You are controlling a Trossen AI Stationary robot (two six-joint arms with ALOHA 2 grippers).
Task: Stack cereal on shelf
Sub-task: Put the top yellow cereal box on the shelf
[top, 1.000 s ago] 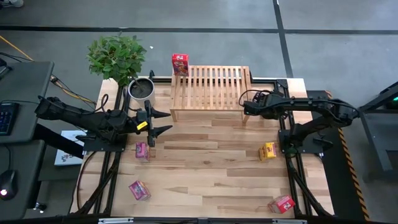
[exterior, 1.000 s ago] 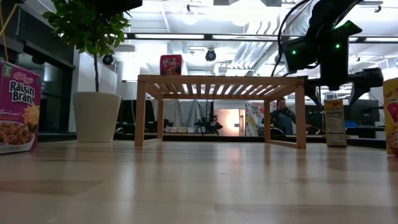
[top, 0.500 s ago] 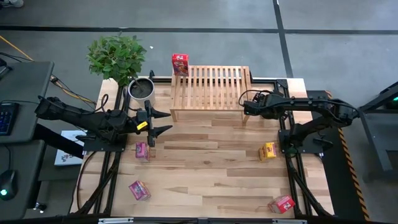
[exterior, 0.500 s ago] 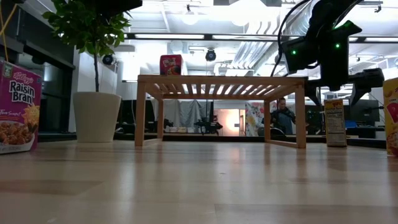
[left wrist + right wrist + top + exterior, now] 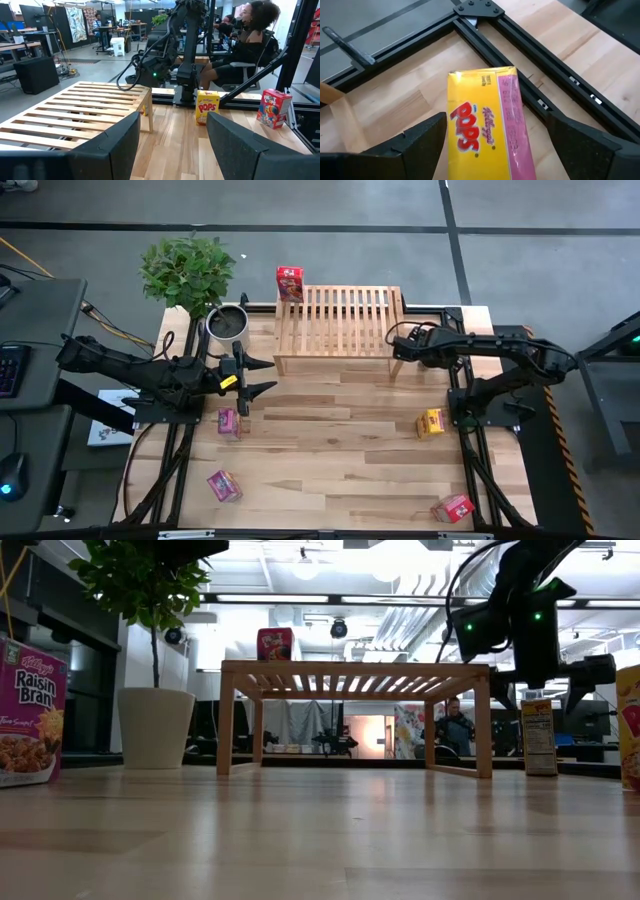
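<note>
The shelf (image 5: 340, 315) stands at the table's far middle. A red cereal box (image 5: 290, 282) stands upright on its far left corner. My left gripper (image 5: 272, 375) hovers open off the shelf's left near corner, nothing between its fingers (image 5: 115, 145). My right gripper (image 5: 436, 346) is open by the shelf's right end. Its fingers (image 5: 395, 150) stand clear on either side of a yellow cereal box (image 5: 485, 125) on the table, which the arm hides in the high view. On the table are two pink boxes (image 5: 230, 422) (image 5: 224, 485), an upright yellow one (image 5: 431, 423) and a red one (image 5: 452, 508).
A potted plant (image 5: 190, 275) in a white pot (image 5: 228, 323) stands left of the shelf. Black frame rails (image 5: 540, 75) run close beside the yellow box under my right gripper. A person (image 5: 245, 45) sits beyond the table's right side.
My right gripper has turned a little at the wrist beside the shelf's right end, staying where it was and open. The boxes have not moved.
</note>
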